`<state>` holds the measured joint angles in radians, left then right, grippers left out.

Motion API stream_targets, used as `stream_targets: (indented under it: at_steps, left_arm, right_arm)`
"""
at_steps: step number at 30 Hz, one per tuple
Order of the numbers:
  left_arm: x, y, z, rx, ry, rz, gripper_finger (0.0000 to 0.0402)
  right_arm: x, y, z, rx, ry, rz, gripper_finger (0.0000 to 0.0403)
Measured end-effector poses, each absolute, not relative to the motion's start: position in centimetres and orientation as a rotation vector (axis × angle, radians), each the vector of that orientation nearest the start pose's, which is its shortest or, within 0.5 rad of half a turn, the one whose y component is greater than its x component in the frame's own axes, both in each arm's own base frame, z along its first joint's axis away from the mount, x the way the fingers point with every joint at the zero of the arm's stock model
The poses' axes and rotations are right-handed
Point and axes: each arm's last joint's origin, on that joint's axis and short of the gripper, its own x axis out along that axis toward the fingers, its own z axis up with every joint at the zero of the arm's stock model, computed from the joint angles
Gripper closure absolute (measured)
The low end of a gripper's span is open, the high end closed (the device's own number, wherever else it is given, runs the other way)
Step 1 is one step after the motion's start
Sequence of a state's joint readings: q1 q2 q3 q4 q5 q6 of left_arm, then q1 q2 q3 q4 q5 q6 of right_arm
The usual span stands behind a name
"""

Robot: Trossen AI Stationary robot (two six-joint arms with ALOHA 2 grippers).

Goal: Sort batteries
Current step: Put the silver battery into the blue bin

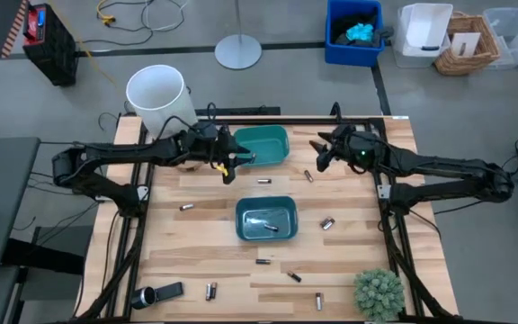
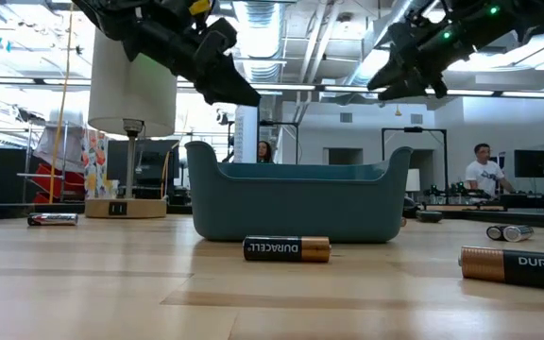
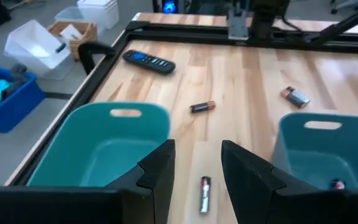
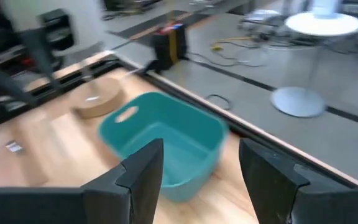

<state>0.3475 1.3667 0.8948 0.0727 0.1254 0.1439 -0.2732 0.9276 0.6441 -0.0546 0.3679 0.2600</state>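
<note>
While batteries [image 1: 263,262] lie scattered on the surface [image 1: 349,270], left gripper [image 1: 229,166] and right gripper [image 1: 321,155] hover by the far teal bin [image 1: 263,144], jaws apart, empty

Green plant [image 1: 379,292], black remote [image 1: 169,291], white lamp [image 1: 156,93]

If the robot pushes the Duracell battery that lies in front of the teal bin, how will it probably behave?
The Duracell battery is a smooth cylinder lying on its side on the flat wooden table, so a sideways push would probably make it roll. Its hard, glossy casing looks rigid and perhaps slippery to pinch. It is small, so likely light.
</note>
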Motion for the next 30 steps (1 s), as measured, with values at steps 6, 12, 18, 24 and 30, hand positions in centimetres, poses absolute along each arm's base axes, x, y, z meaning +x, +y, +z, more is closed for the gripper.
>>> stream_targets:
  at_steps: [6, 12, 18, 24, 30]
  left_arm:
    - [27.9, 8.3, 28.4, 0.040, 0.337, 0.198, 0.0280]
    - [25.6, 7.0, 31.0, 0.038, 0.270, 0.237, 0.0313]
    - [23.9, 6.0, 31.5, 0.048, 0.339, 0.286, 0.0325]
    - [22.3, 5.2, 32.8, 0.045, 0.307, 0.346, 0.0320]
    - [21.1, 4.8, 33.0, 0.043, 0.336, 0.400, 0.0320]
  right_arm:
    - [22.7, -5.1, 26.4, 0.234, 0.325, -0.464, 0.0175]
    - [27.1, -4.8, 25.9, 0.134, 0.514, -0.316, 0.0175]
    - [30.6, -6.2, 24.4, 0.134, 0.694, -0.156, 0.0181]
    - [33.6, -7.6, 23.6, 0.076, 0.832, -0.063, 0.0204]
    - [36.1, -8.3, 22.3, 0.051, 0.939, 0.000, 0.0235]
